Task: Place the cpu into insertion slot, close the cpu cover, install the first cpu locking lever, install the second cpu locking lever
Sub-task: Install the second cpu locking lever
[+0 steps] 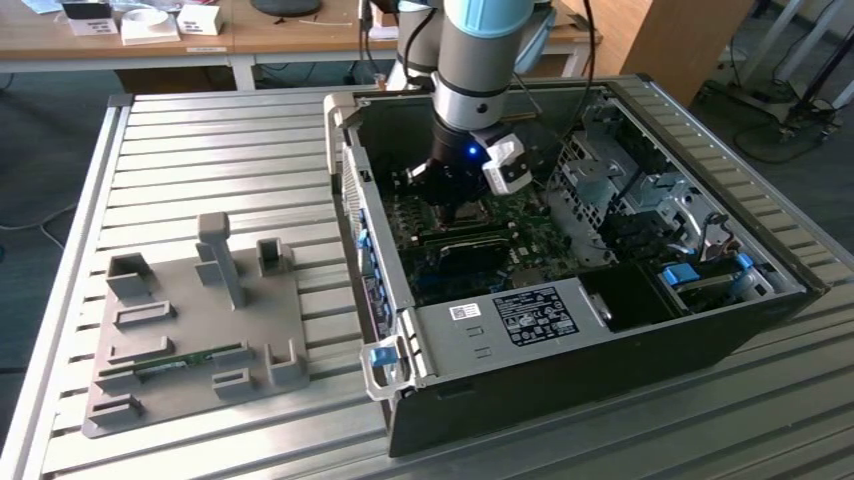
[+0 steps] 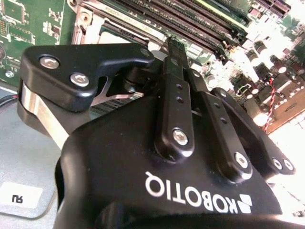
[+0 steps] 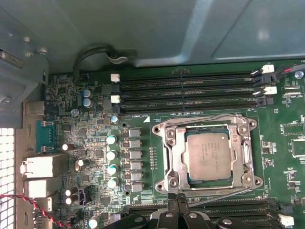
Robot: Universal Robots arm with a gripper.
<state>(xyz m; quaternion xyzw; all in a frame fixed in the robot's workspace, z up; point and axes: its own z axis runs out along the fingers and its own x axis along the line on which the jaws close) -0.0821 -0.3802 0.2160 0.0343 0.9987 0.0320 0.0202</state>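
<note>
The cpu, a flat silvery-grey square, lies in the motherboard's socket. The cpu cover, a silvery frame, lies flat around it. One wire locking lever runs along the socket's side by the upper memory slots. The other lever runs along the opposite side. My gripper is shut with nothing seen between its black fingers. Its tips sit at the socket's edge next to that second lever's end. In the exterior view the gripper reaches down into the open computer case.
Memory slots flank the socket on two sides. A row of capacitors and rear port blocks stand beside it. The case's grey wall rises past the board. A grey parts fixture sits on the slatted table at the exterior view's left.
</note>
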